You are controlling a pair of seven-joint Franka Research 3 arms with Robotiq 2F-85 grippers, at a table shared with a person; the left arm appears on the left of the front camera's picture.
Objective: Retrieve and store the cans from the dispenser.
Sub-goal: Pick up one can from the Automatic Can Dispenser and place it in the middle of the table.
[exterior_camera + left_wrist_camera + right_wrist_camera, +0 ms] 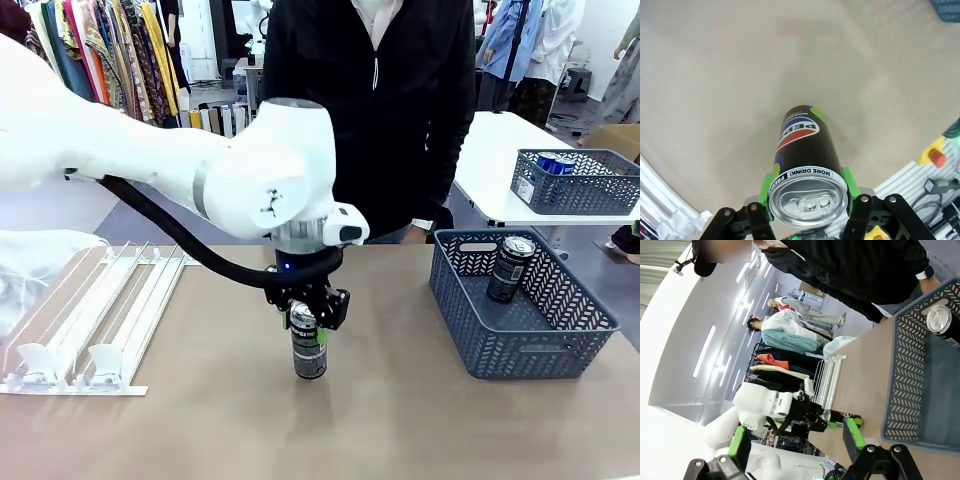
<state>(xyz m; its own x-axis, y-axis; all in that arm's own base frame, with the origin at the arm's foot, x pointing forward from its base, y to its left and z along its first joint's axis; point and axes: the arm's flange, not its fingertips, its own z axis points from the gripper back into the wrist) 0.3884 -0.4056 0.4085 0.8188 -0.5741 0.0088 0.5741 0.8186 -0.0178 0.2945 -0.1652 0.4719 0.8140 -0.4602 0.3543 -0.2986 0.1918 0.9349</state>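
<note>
A black can with the round logo stands upright mid-table, at or just above the surface, with my left gripper shut on its upper part. In the left wrist view the green pads press both sides of that can below its silver top. The white and clear dispenser lies at the table's left, and its corner is well away from the gripper. A second black can leans inside the dark grey basket on the right. My right gripper hangs open, away from the basket and its can.
A person in a black jacket stands at the table's far side, hands out of the work area. A second grey basket holding blue cans sits on a white table behind. Bare tabletop lies between the held can and the near basket.
</note>
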